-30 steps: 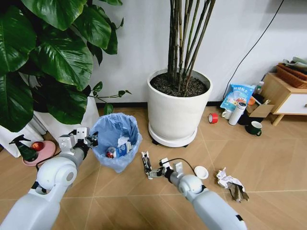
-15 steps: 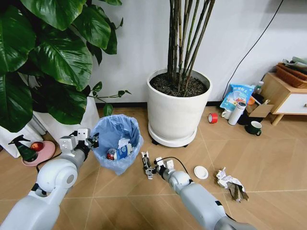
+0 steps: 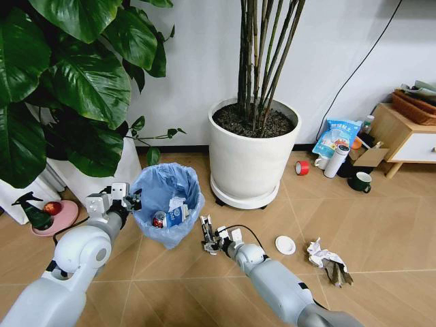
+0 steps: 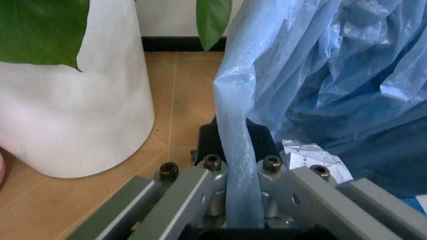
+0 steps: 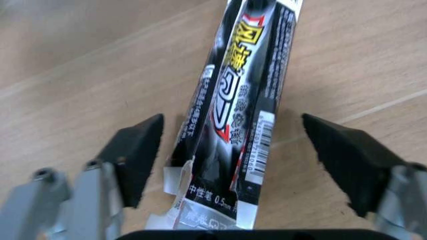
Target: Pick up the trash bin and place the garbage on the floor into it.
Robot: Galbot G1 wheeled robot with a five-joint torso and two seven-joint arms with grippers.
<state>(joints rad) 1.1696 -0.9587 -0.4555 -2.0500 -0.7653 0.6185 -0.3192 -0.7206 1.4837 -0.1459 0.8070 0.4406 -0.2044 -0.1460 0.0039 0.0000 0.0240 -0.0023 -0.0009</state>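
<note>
The trash bin, lined with a crinkled light blue bag, stands on the floor. My left gripper is shut on its left rim; the bag's edge is pinched between the fingers. Inside the bin lie a red can, a blue-white carton and white paper. A dark wrapper lies flat on the tiles, and my right gripper is open with a finger on each side of it. Farther right lie a white lid and crumpled paper.
A big white plant pot stands just behind the wrapper, and another white pot is beside the bin. A red tape roll, white bottle, dark mug and wooden cabinet sit at the back right.
My right gripper has come down toward the floor and now straddles the dark wrapper. The left gripper and the bin have stayed put.
</note>
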